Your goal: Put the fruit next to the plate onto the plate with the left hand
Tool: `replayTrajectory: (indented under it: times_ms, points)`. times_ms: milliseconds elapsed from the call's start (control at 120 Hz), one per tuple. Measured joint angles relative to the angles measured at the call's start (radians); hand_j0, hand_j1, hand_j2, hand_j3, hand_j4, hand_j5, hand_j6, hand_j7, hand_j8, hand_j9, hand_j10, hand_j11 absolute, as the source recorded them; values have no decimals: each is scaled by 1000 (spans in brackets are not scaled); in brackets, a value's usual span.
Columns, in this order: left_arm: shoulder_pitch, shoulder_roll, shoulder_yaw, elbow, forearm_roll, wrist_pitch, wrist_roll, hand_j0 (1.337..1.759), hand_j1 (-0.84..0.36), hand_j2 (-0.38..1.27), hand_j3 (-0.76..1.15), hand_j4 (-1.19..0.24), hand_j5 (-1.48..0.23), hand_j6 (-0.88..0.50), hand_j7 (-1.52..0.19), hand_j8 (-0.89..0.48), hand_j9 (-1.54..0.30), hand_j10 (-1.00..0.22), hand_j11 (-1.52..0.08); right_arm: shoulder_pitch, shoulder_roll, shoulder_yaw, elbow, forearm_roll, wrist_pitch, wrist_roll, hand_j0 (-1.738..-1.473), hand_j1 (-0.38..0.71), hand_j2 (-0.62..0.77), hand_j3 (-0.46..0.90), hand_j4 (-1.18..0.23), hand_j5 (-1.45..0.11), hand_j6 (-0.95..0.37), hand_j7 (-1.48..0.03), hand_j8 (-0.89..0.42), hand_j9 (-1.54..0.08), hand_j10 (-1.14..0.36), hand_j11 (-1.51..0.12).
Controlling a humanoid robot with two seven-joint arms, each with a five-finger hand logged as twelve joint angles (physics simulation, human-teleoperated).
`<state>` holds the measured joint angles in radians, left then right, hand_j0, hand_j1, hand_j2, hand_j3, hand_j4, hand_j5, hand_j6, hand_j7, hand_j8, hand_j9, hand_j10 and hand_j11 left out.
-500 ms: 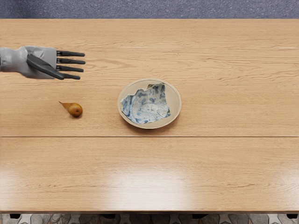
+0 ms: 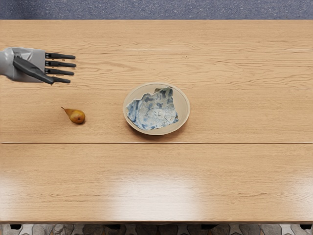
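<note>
The tabletop [image 2: 220,176] is a broad stretch of pale wood that fills nearly the whole view, with one seam running across it below the things I am working with. It carries only two objects, so I expect nothing to crowd my approach.

The plate [image 2: 131,95] sits near the middle, a shallow cream dish with a blue and white pattern across its well. Nothing lies on it. It rests flat and stands apart from everything else, so I have a wide, easy target to set something into.

My left hand [image 2: 34,65] comes in from the left edge, over the far left part of the tabletop. It holds nothing. The fingers [image 2: 61,64] are stretched straight and spread, pointing to the right, and the thumb angles across beneath them. I judge I carry it open like this so it can come down around the fruit instead of knocking it aside. My right hand is nowhere in view.

The pear [image 2: 76,116] lies on its side on the bare wood, to the left of the plate and clearly apart from it. It sits nearer to me than my hand, with a gap between them. Its thin stem end points up and to the left. Being small and round, it may roll if I nudge it.
</note>
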<state>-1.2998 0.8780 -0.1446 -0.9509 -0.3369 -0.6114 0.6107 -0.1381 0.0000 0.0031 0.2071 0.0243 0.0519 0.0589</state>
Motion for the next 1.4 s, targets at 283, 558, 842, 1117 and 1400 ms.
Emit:
replayTrajectory:
  times_ms: [283,558,842,1117,1400]
  points:
    - [-546,-284,791,-46,52,1,0,1658,346,0,0,-2,-3,-2,-3,-2,-3,-2,-3,0,0,0,0,0,0,0,-1658,-340,-2,0,-8,-10,-8,-10,-8,-10,-8,-10]
    - [-774,-395,1110,-389,251,447,-258,1658,341,1,0,-7,-9,-7,-9,-7,-9,-7,-9,0,0,0,0,0,0,0,-1658,-339,-2,0,-8,-10,-8,-10,-8,-10,-8,-10]
    - [-876,-521,1152,-604,494,598,-610,1658,313,6,0,-30,-39,-30,-39,-30,-39,-30,-39,0,0,0,0,0,0,0,-1658,-339,-2,0,-8,-10,-8,-10,-8,-10,-8,-10]
    - [-852,-544,1240,-619,546,596,-725,1658,333,3,0,-14,-18,-14,-17,-14,-17,-14,-17,0,0,0,0,0,0,0,-1658,-339,-2,0,-8,-10,-8,-10,-8,-10,-8,-10]
    - [-738,-537,1326,-597,602,798,-732,1658,338,2,0,-10,-13,-10,-13,-10,-12,-10,-12,0,0,0,0,0,0,0,-1658,-339,-2,0,-8,-10,-8,-10,-8,-10,-8,-10]
